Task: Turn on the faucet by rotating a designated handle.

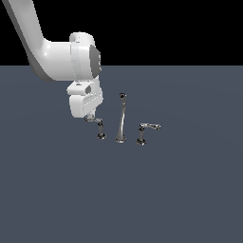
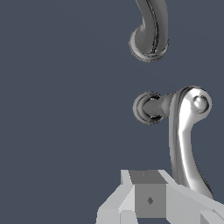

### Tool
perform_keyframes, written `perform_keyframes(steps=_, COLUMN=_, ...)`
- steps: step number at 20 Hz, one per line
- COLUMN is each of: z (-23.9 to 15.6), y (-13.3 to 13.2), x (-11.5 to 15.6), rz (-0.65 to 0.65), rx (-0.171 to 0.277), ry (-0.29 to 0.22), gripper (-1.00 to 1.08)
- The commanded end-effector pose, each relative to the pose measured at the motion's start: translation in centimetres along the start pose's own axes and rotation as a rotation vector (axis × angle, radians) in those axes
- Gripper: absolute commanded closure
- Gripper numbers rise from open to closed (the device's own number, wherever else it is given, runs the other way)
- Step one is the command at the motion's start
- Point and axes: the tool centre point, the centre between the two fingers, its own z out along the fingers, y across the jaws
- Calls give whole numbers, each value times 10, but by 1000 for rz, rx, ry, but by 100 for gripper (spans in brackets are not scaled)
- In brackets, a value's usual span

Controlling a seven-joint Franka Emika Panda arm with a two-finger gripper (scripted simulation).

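- Hand [image 1: 89, 116]: at the lever's free tip; whether spread or pinching, I cannot tell.
- Handle [image 1: 96, 122]: left of the spout [image 1: 121, 118] on the bench [image 1: 180, 190]; rigid, slick chrome, probably best pushed near the tip.

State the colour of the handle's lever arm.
Shiny chrome silver; the handle shows best in the wrist view, also at.

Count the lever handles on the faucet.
2. One handle stands on the exterior view's left of the spout, under the gripper; the other handle stands on the spout's right. None seems hidden.
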Motion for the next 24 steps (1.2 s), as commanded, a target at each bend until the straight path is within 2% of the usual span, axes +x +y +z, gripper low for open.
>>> perform_keyframes(steps=1, z=0, y=8, x=-4, rz=0, rx=0, ry=0, gripper=108)
perform_keyframes(steps=5, z=0, y=22, x=-10, rz=0, rx=0, ry=0, gripper=108)
perform_keyframes(steps=7, z=0, y=14, x=-8, rz=1, rx=11, ry=1, gripper=108)
perform_keyframes(steps=24, z=0, y=64, x=4, rz=1, rx=2, ry=0, gripper=108)
